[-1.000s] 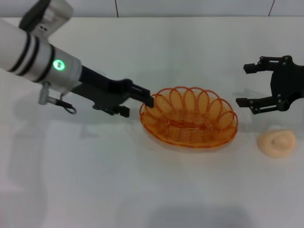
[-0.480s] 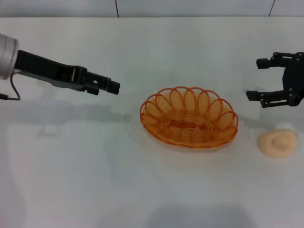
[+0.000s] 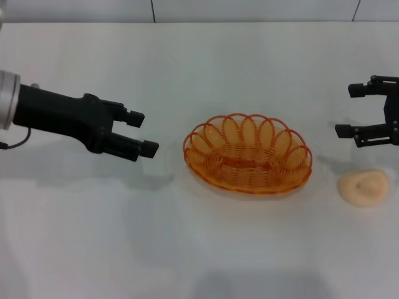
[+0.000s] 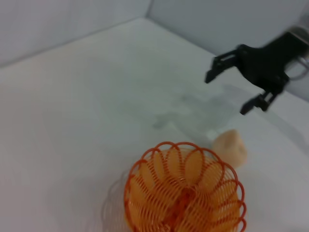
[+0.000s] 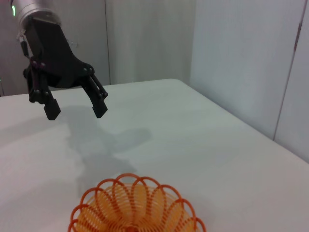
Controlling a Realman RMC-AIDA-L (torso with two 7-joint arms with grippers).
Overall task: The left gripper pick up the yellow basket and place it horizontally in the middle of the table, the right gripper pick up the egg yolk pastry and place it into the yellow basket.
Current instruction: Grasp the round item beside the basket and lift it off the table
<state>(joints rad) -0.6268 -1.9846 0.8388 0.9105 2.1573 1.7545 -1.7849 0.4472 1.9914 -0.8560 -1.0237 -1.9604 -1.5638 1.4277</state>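
Note:
The yellow basket (image 3: pixel 247 154) lies flat and empty in the middle of the white table (image 3: pixel 199 243); it also shows in the left wrist view (image 4: pixel 185 191) and the right wrist view (image 5: pixel 136 208). My left gripper (image 3: pixel 140 132) is open and empty, to the left of the basket and apart from it; it also shows in the right wrist view (image 5: pixel 75 107). The egg yolk pastry (image 3: pixel 363 187) sits on the table to the right of the basket and shows in the left wrist view (image 4: pixel 231 147). My right gripper (image 3: pixel 350 110) is open and empty, above and behind the pastry; it also shows in the left wrist view (image 4: pixel 228 88).
A pale tiled wall (image 3: pixel 199 9) runs along the table's far edge. White walls (image 5: pixel 241 58) show behind the table in the right wrist view.
My left gripper has let go of the basket's left rim and pulled back to the left, open. My right gripper has shifted to the right. The basket and pastry have not moved.

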